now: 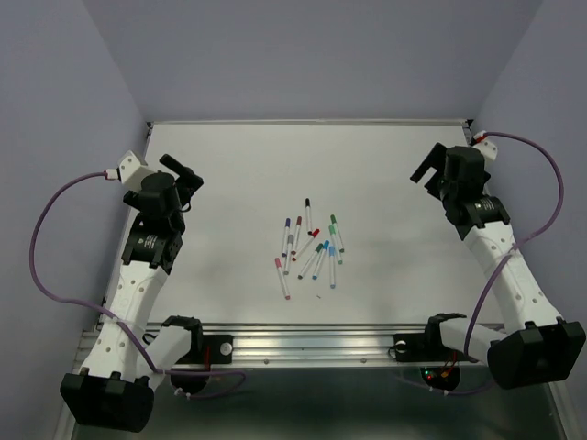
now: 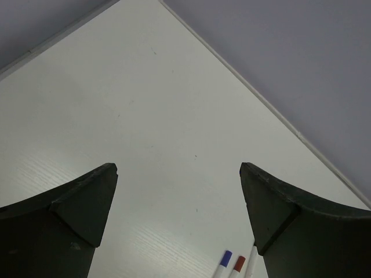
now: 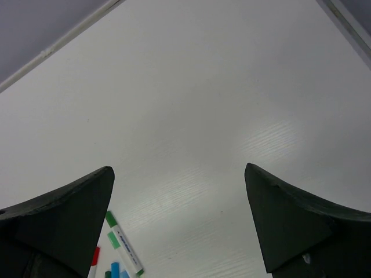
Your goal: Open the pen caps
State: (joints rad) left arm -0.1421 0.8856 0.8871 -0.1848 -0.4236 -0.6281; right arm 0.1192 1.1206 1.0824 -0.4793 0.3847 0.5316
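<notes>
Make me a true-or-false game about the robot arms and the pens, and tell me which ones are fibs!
1. The pens lie bunched together in the middle of the table. True.
2. The left gripper is holding a pen. False: it is open and empty, off to the side of the pens.
3. The right gripper is open. True.
4. The pens are standing up in a cup. False: they lie flat on the table, with no cup there.
</notes>
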